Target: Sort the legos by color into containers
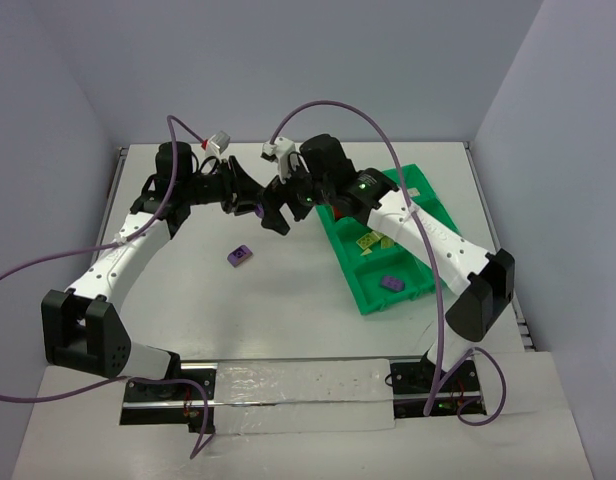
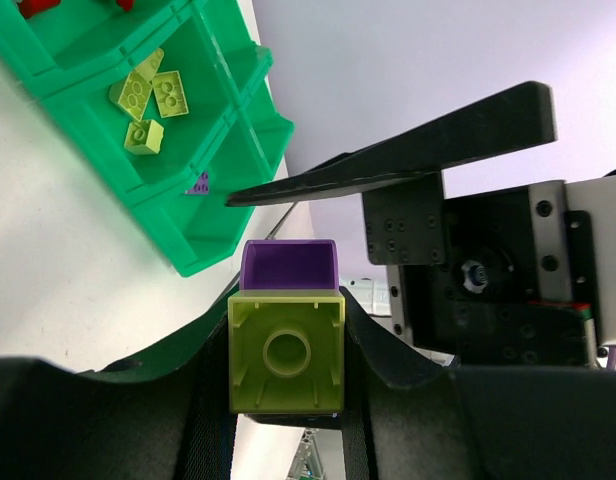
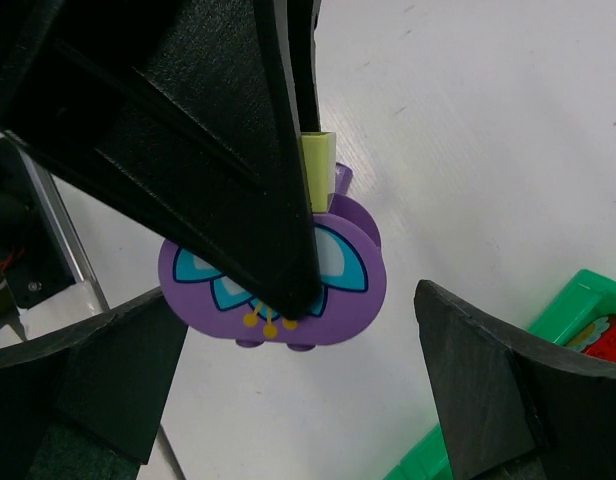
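My left gripper (image 2: 286,345) is shut on a yellow-green brick (image 2: 286,352) that is joined to a purple piece (image 2: 288,265); in the top view it (image 1: 248,203) holds them above the table. In the right wrist view the purple piece (image 3: 338,285) shows a blue flower print, with the yellow-green brick (image 3: 318,165) behind it. My right gripper (image 3: 298,395) is open, its jaws on either side of and just below the purple piece, not touching it; it also shows in the top view (image 1: 278,212). The green tray (image 1: 350,272) holds yellow-green bricks (image 1: 370,241) and a purple brick (image 1: 391,283).
A loose purple brick (image 1: 239,255) lies on the white table near the middle. The tray lies at a slant on the right half. Red bricks (image 2: 38,5) sit in one far compartment. Both arms' purple cables arch over the back of the table.
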You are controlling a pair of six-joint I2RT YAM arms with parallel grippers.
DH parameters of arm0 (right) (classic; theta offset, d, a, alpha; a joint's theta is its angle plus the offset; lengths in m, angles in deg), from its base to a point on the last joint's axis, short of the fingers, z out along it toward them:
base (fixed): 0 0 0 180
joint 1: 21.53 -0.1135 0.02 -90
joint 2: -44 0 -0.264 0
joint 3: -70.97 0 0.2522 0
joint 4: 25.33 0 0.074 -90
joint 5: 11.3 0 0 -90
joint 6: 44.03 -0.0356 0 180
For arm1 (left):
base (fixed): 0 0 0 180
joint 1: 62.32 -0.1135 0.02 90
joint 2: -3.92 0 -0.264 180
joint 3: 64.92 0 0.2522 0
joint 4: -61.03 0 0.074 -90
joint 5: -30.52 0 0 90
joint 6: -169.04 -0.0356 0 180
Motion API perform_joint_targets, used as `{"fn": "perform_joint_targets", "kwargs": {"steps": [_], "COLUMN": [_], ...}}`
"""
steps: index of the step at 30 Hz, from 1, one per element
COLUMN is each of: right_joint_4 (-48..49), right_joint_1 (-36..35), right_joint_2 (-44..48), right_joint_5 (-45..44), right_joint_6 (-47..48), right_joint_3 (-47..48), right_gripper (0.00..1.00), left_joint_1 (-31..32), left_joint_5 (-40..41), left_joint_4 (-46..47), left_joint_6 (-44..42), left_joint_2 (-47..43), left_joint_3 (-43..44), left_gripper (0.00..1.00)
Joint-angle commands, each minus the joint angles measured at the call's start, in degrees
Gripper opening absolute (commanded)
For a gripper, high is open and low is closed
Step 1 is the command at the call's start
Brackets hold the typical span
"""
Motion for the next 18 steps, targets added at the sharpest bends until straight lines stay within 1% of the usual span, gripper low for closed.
{"fn": "perform_joint_targets", "kwargs": {"steps": [1, 6, 10, 18], "right_joint_4": [0.63, 1.78, 2.31, 9.28], "right_joint_1": [-1.27, -2.27, -3.23, -3.95], "right_joint_2": [-0.6, -1.17, -1.66, 1.99], "right_joint_5": [-1.94, -2.56, -3.15, -6.72], "right_joint_6": [1.43, 0.73, 0.56, -1.25], "right_joint_3": [3.12, 3.97, 3.9, -1.41], "right_gripper": [0.98, 0.97, 0.92, 0.84], "left_joint_1": [0.31, 0.31, 0.31, 0.31], "left_joint_5": [0.11, -0.13, -0.09, -0.07], "left_joint_4": [-0.5, -0.24, -0.54, -0.77], "left_joint_6": [-1.1, -1.01, -1.08, -1.33], "left_joint_2": [-2.36, -2.31, -2.37, -2.43], "left_joint_3": [2.68, 2.41, 2.41, 2.15], "left_gripper": [0.0, 0.0, 0.0, 0.0]}}
